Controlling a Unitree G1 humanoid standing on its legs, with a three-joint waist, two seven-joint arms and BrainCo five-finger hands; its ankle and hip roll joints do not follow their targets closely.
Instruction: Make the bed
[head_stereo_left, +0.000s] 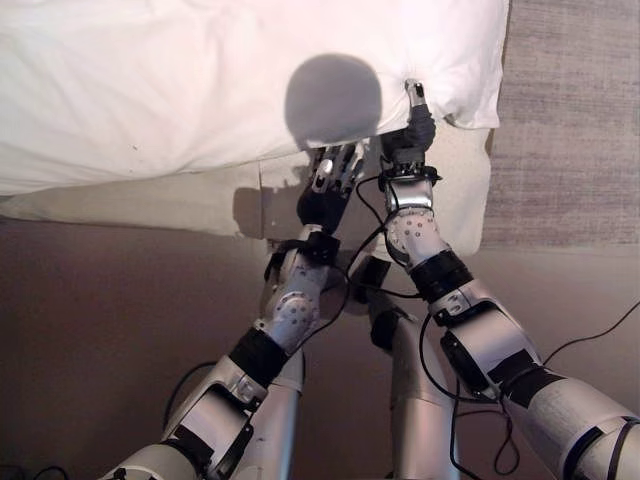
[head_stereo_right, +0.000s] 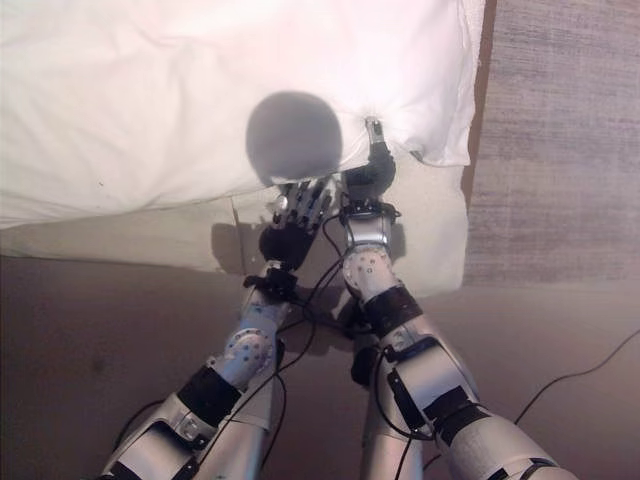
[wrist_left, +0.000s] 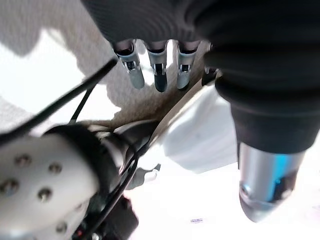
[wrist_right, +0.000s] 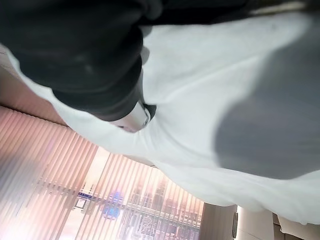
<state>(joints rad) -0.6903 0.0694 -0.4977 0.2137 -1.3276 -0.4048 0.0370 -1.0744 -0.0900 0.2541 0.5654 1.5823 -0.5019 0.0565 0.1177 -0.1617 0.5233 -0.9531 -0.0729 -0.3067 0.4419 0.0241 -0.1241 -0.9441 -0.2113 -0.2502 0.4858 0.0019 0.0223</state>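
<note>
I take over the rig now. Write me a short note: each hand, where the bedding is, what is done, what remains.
Right hand: shut on the white duvet at its near edge, close to the corner.
Left hand: open, fingers spread, beside the right hand at the mattress side, holding nothing.
Done: the duvet covers the bed top, but lies wrinkled.
Left: pull the gripped edge straight and smooth the folds; probably bring the left hand to the edge too.

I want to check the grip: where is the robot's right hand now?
In the left eye view, the right hand is at the near edge of the white duvet, close to its right corner, pinching the cloth, with the left hand just beside it.
</note>
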